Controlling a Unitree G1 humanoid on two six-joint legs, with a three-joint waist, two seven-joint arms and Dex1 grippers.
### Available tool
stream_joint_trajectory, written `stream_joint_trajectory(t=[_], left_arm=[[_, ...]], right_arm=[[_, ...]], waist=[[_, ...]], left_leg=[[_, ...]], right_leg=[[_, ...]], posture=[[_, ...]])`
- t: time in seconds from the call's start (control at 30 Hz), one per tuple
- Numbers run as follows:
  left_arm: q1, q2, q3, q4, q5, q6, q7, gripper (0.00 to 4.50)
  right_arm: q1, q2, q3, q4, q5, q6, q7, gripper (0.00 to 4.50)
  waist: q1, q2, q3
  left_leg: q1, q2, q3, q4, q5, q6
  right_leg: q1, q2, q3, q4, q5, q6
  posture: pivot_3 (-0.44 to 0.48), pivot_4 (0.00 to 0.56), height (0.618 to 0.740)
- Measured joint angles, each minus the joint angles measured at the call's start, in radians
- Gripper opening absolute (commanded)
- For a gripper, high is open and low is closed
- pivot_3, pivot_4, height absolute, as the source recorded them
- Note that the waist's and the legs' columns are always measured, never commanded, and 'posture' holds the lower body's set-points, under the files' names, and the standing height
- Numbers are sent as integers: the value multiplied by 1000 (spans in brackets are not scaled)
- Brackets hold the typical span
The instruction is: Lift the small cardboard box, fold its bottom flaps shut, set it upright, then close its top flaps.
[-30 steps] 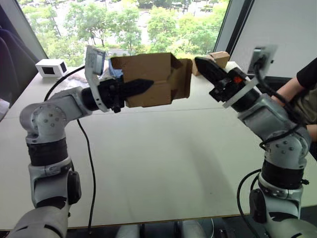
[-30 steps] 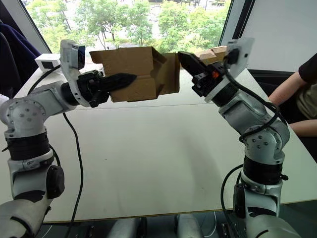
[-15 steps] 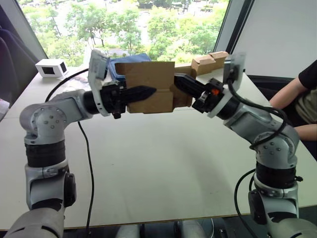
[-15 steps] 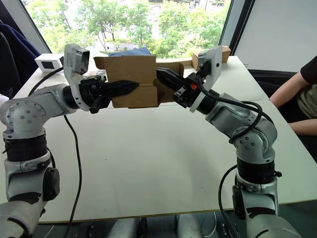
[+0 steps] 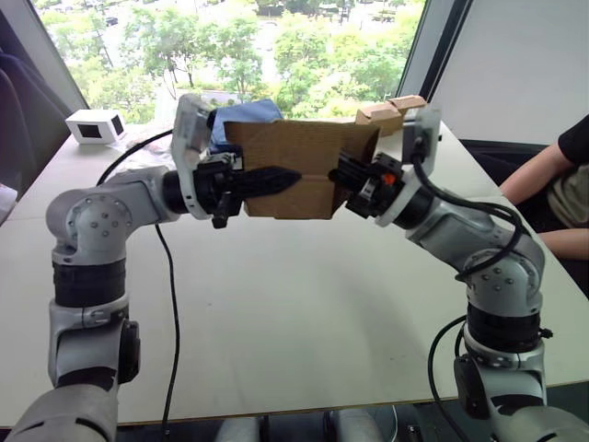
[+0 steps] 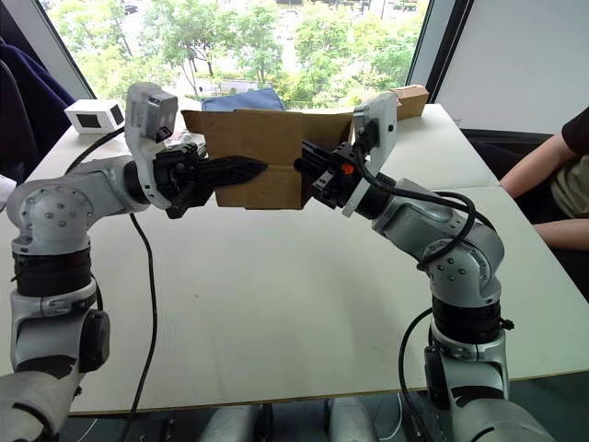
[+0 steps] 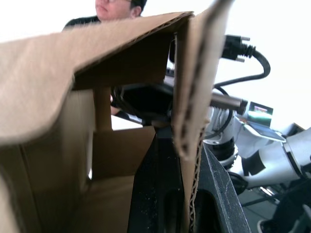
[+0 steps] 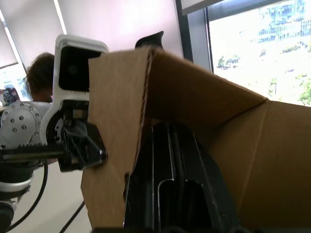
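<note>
The corrugated brown small cardboard box is hanging above the white surface, the left gripper's jaws pinching one of its raw-edged walls.

Both arms are showing silver-grey metal shells with black bands at the joints, and a ring of small screws is dotting the round left shoulder housing. A black cable is hanging down beside that housing, another is looping along the right forearm, and each wrist is carrying a pale camera block. The right gripper is wearing an orange spot near its black fingers.
</note>
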Motion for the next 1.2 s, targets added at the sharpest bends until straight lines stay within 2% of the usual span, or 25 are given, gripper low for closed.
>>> stream_joint_trajectory(t=[0.27,0.53,0.73,1.07,1.2], left_arm=[[0,19,0,30,10,-17,5,0],[-2,21,-1,50,21,-35,1,0],[-10,17,-2,52,20,-35,-4,0],[-19,18,-31,54,21,-37,-25,0],[-19,18,-37,52,20,-35,-23,0]], right_arm=[[96,-195,-112,-63,56,38,52,25],[264,-309,-169,-80,55,52,97,25],[286,-289,-97,-88,-28,20,114,25],[156,-177,-43,-90,6,13,74,25],[119,-171,-18,-90,18,23,75,25]], waist=[[1,0,0],[1,-1,1],[-1,-1,1],[1,-1,1],[1,-1,1]], left_leg=[[0,0,0,0,0,0],[0,0,0,0,-1,1],[0,1,0,0,-1,1],[0,1,0,0,-1,1],[0,1,0,0,-1,1]], right_leg=[[0,0,0,-1,0,0],[0,0,0,-2,0,0],[0,3,0,-2,0,0],[0,1,0,-2,0,0],[0,1,0,-2,0,0]], posture=[[0,150,740],[0,150,740],[0,150,740],[0,150,740],[0,150,740]])
